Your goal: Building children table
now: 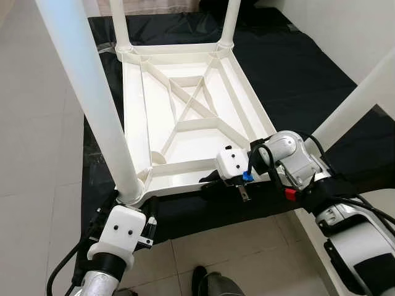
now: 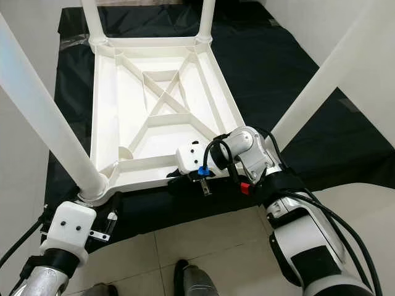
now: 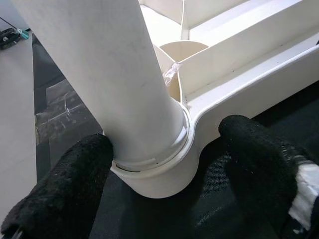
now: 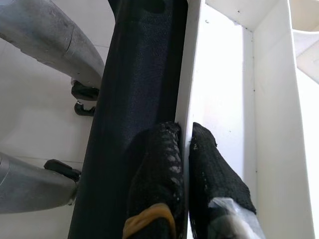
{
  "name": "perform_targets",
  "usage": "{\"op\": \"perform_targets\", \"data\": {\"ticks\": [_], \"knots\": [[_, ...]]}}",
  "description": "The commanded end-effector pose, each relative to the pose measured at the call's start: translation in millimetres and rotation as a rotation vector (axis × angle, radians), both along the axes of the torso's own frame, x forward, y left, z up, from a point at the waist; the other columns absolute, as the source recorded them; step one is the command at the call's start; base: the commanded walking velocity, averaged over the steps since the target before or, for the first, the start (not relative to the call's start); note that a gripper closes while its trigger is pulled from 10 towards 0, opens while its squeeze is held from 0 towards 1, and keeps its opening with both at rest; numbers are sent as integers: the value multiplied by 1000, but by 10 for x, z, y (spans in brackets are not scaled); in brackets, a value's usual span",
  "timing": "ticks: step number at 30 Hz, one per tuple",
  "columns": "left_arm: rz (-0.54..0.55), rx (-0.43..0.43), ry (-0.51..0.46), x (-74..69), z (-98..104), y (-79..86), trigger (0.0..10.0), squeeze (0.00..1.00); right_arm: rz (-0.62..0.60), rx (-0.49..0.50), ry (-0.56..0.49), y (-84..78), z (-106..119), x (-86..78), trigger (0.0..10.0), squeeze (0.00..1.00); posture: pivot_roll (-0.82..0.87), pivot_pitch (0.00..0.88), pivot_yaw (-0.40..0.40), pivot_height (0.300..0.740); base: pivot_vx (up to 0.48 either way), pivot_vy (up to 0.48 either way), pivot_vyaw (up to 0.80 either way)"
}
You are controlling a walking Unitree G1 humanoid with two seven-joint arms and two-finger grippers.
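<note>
**Q:** What did the frame's left side show?

**A:** The left pincer point(image 3: 164, 199) sat low at the near-left corner of the upturned white children's table point(image 1: 185, 117), which lay upside down on a black mat point(image 1: 296, 68) spread over a table top above the tiled floor point(image 1: 37, 123). Its two black fingers point(image 3: 65, 184) stood apart, one on either side of the round socket where the near-left leg point(image 1: 92, 92) rose from the corner. One finger touched the foot of that leg; the other was just beside the corner's curved rim, on the mat.

**Q:** And the middle?

**A:** The underside of the table faced up, its ribs crossing in an X between the long side walls. Two far legs point(image 1: 121, 21) stood upright in the corner sockets at the far end.

**Q:** What was on the right?

**A:** The right pincer point(image 4: 184, 164) was at the near edge of the table, toward its right end. Its fingers point(image 4: 159, 164) were pressed together on the thin white near wall point(image 4: 187, 74), one on the outer side against the mat, one on the inner side. Beside the right arm point(image 1: 296, 157), the near-right leg point(image 1: 361, 98) slanted up and away toward the frame's edge.

**Q:** Anything else?

**A:** A dark shoe-like shape point(image 1: 200, 280) showed at the bottom of the head view, on the tiles; what it was could not be told.
</note>
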State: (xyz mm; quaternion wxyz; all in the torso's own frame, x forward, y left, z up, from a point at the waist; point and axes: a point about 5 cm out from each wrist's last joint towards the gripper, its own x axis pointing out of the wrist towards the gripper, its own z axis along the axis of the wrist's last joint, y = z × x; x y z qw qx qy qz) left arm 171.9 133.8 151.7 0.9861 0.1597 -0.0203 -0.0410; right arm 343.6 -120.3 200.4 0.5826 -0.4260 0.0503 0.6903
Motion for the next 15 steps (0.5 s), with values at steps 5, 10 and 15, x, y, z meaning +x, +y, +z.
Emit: {"op": "perform_targets", "data": {"ticks": [5,10,15], "knots": [[-24,-10,1,-5,-4,-60,10000,0,103,63,-48,156,168,-26,10000,765,92,160,-96,740,0,0,0],[-35,-17,3,7,-9,-77,10000,0,92,94,-14,141,239,-9,10000,1000,90,164,-97,740,0,0,0],[-36,-19,4,8,-10,-79,10000,0,80,102,-26,103,284,8,10000,706,89,165,-96,740,0,0,0]]}}
